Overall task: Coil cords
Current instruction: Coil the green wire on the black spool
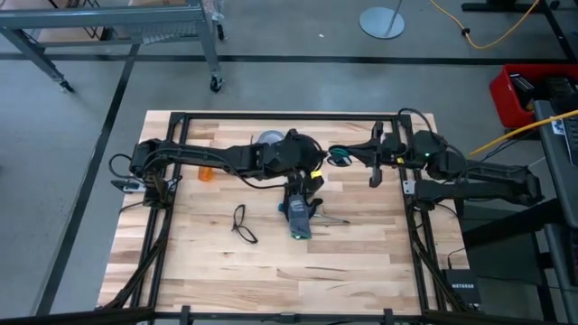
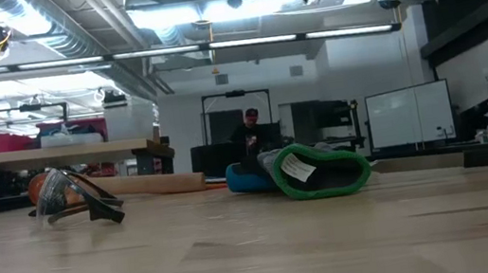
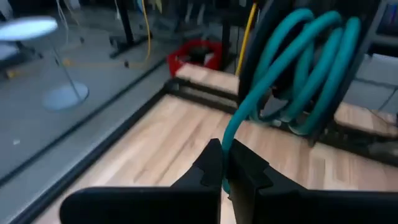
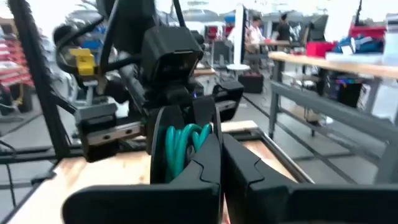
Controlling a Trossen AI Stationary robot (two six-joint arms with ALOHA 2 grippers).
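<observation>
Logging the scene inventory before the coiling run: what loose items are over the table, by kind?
Teal cord coil, held up between the arms: 1
Pair of glasses lying on the table: 1
Work glove: 1
Grey tape roll: 1
Small orange item, too small to identify: 1
Thin long tool: 1
Total: 6

table (image 1: 361, 262): pale smooth wood | cord (image 3: 292, 68): glossy teal plastic | left claw (image 3: 227, 171): matt black plastic
</observation>
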